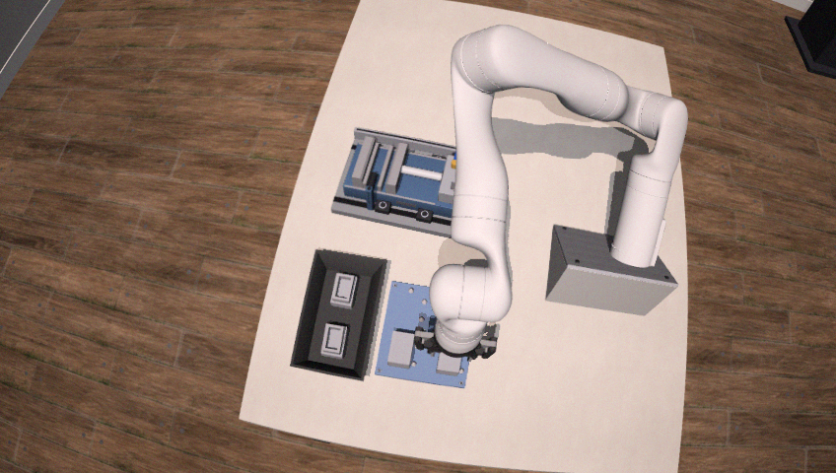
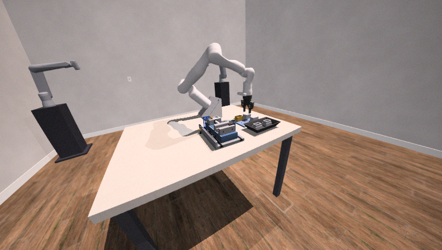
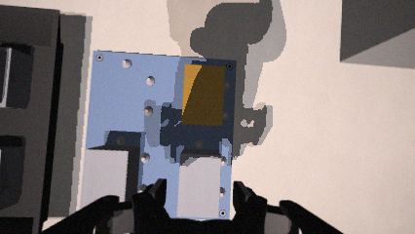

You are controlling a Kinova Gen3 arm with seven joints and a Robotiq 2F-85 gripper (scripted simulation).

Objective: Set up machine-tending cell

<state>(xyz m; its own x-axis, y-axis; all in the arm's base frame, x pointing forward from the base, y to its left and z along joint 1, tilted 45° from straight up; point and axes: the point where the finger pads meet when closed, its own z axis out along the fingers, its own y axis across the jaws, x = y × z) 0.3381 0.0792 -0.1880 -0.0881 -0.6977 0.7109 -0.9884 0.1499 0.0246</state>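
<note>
The blue infeed plate holds two aluminium blanks (image 1: 400, 348) (image 3: 201, 187) and a brass blank (image 3: 205, 95). My gripper (image 3: 200, 190) (image 2: 247, 108) is open and empty. It hangs above the plate, its fingers on either side of the right aluminium blank in the wrist view, clear of it. In the overhead view my wrist (image 1: 457, 345) hides the brass blank and part of that aluminium blank (image 1: 449, 364). The vise (image 1: 402, 175) stands open and I see no blank in its gap. The dark outfeed tray (image 1: 340, 313) holds two finished parts (image 1: 343, 290) (image 1: 334, 340), flat and pocket up.
My grey base block (image 1: 606, 272) stands right of the plate. The tray sits close against the plate's left edge. The table's front edge lies just beyond the plate. A second arm on a dark pedestal (image 2: 59, 129) stands on the floor, away from the table.
</note>
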